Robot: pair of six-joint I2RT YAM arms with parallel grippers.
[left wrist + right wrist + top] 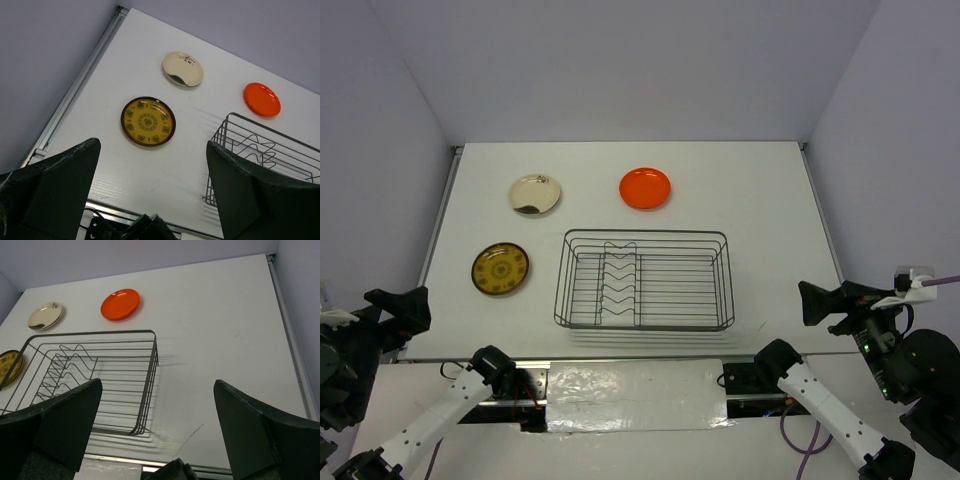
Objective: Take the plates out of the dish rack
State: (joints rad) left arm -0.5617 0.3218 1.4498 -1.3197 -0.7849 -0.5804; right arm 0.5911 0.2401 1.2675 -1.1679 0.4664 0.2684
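The dark wire dish rack [645, 233] stands at the table's middle front, and only its zigzag divider shows inside. Three plates lie flat on the table outside it: an orange one [645, 188] behind the rack, a cream one [535, 194] at back left, and a yellow-brown patterned one [500, 268] left of the rack. My left gripper [398, 312] hovers open at the near left, well away from the plates. At the near right my right gripper [818, 305] is also open. In the left wrist view the left gripper [152, 145] is empty below the patterned plate [148, 121]. The right gripper [157, 384] is empty beside the rack [152, 355].
White walls close the table at the back and both sides, with a metal rail [440, 215] along the left edge. A shiny covered strip [635, 385] lies between the arm bases at the near edge.
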